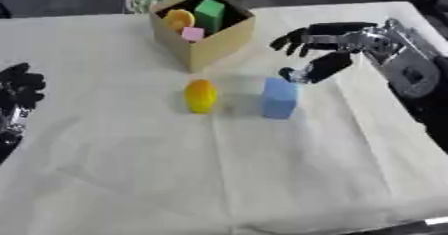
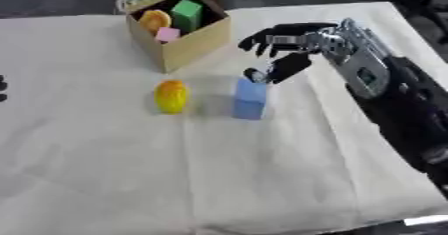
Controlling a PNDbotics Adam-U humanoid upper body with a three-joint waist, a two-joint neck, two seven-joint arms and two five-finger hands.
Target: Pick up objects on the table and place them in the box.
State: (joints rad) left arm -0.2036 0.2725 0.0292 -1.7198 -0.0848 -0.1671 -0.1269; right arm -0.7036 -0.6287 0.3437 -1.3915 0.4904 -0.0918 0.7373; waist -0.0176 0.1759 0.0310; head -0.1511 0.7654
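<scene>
My right hand (image 1: 325,46) hovers, fingers apart, thumb tip near blue block (image 1: 279,98); yellow object (image 1: 200,95) at its 9 o'clock. Left hand (image 1: 17,91) cut off at edge, fingers unclear.

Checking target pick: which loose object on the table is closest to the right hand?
The blue block: the right hand hovers at its top corner, while the yellow object sits farther left.

Right hand (image 2: 289,41): black fingers and thumb, glossy, segmented; knuckle area of silver metal; wrist section (image 2: 363,71) a grey-silver block with a dark round mark on its side; forearm (image 2: 411,121) black, bulky, smooth casing, widening toward the picture's edge. Left hand (image 1: 17,91): black fingers, rounded tips, seen at the left border; silver-grey part just beneath them.
</scene>
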